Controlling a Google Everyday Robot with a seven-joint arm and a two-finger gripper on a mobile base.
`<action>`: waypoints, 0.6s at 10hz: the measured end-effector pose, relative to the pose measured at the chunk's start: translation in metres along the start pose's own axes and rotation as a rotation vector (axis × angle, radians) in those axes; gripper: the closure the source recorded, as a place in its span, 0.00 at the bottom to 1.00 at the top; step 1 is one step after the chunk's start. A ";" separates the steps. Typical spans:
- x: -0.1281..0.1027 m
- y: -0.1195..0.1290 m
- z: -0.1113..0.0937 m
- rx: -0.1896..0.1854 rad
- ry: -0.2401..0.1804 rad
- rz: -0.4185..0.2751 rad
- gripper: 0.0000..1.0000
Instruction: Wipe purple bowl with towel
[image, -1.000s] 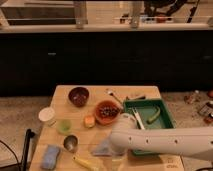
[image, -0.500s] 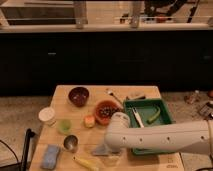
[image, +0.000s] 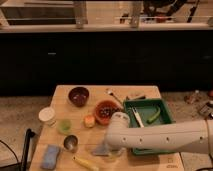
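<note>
The purple bowl (image: 78, 95) sits near the table's back left, dark maroon and empty-looking. The towel (image: 99, 150), a pale grey-blue folded cloth, lies near the front edge, partly covered by my arm. My white arm reaches in from the right, across the front of the green tray. Its gripper (image: 110, 148) points down right at the towel and stands open; I cannot see whether it touches the cloth. The bowl is well behind and to the left of the gripper.
An orange-red bowl (image: 106, 111) with dark contents stands mid-table beside a green tray (image: 161, 107) holding utensils. A white cup (image: 47, 116), small green cup (image: 64, 125), metal cup (image: 70, 143), blue sponge (image: 50, 156) and yellow item (image: 86, 163) fill the left front.
The arm has moved only a little across the tray's front, keeping the gripper over the towel. In the last half second it has hardly moved.
</note>
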 end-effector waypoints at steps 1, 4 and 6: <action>0.000 -0.003 0.002 0.002 -0.005 0.000 0.20; -0.004 -0.011 0.011 0.002 -0.023 -0.005 0.20; -0.004 -0.011 0.017 0.001 -0.030 -0.005 0.20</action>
